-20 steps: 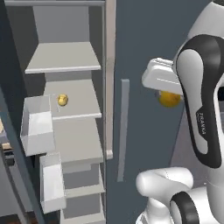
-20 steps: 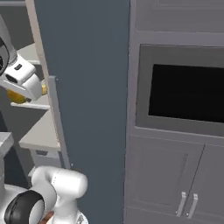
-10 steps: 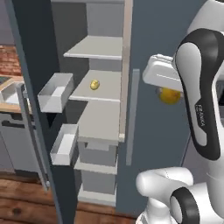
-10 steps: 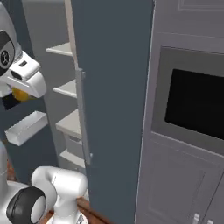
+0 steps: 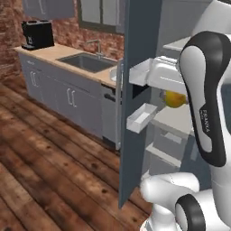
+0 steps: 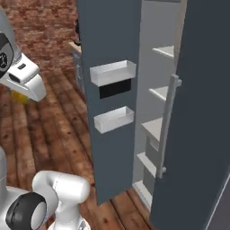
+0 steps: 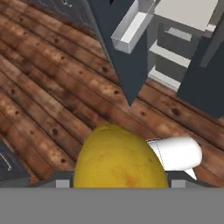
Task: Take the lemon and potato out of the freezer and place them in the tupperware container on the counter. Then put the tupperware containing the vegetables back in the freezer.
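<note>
Hand view: lemon (image 7: 120,157) held between claw (image 7: 119,183) fingers.

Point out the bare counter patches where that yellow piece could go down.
The counter lies bare between the black coffee machine and the sink. Its stretch right of the sink, against the freezer door, is narrow and partly hidden. The gripper carries the yellow piece.

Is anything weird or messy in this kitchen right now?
Nothing is spilled or broken. The freezer door stands wide open into the room, and the tool holds a yellow fruit, probably the lemon, in mid-air over the wooden floor.
</note>
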Motion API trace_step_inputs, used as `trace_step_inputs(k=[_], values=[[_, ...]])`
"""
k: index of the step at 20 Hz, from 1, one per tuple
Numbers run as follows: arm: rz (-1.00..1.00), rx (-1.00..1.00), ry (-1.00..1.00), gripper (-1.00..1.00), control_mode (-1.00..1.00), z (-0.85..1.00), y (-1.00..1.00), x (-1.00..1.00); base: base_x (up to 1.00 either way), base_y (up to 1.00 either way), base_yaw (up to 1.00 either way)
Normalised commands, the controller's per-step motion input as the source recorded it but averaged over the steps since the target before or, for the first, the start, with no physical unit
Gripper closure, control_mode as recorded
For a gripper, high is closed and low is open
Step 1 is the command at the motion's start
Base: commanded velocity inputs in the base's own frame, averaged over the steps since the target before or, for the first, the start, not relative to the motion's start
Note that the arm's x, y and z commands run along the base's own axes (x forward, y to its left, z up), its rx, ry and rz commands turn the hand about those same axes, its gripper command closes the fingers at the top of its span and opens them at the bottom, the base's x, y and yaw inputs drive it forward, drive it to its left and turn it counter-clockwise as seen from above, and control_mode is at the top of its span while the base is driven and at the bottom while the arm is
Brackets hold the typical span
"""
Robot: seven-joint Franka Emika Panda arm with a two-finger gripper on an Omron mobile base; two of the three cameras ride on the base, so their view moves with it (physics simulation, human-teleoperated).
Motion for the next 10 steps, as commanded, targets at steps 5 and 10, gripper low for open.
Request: trace_step_inputs(k=[5,10], values=[[0.00,0.00,0.00,1.00,1.00,0.00,0.00,0.00,-0.19,0.38,0.77],[0.00,0.00,0.00,1.00,1.00,0.00,0.00,0.00,0.33,0.47,0.38]])
